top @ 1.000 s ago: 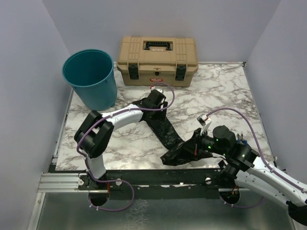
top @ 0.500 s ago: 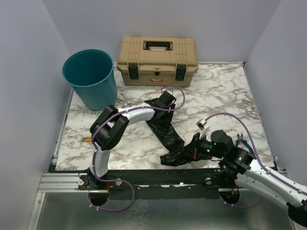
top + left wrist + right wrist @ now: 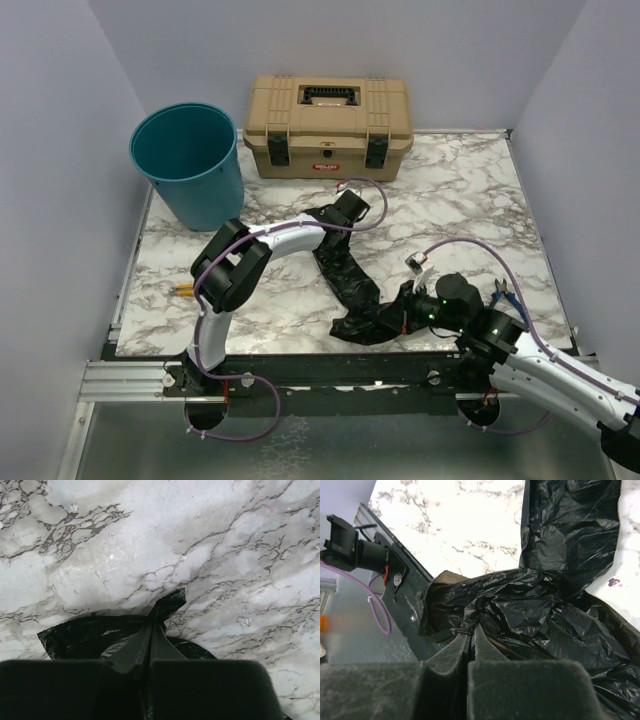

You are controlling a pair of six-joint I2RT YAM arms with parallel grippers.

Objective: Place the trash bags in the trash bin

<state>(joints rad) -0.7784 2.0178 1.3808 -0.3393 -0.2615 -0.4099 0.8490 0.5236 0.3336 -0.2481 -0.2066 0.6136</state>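
Observation:
A crinkled black trash bag (image 3: 350,280) lies stretched across the marble table from the middle to the near edge. My left gripper (image 3: 322,221) is shut on the bag's far end (image 3: 165,605), pinching a fold of film between its fingers. At the near edge my right gripper (image 3: 398,322) is shut on the bunched end of the trash bag (image 3: 545,620). The teal trash bin (image 3: 190,165) stands upright at the back left, apart from both grippers.
A tan toolbox (image 3: 328,126) with black latches sits at the back centre. A small orange-tipped object (image 3: 184,291) lies near the left edge. The table's front rail (image 3: 405,590) runs just beside the right gripper.
My left gripper has closed on the far end of the bag after shifting slightly right. The right arm has moved lower at the near edge, still gripping the bag.

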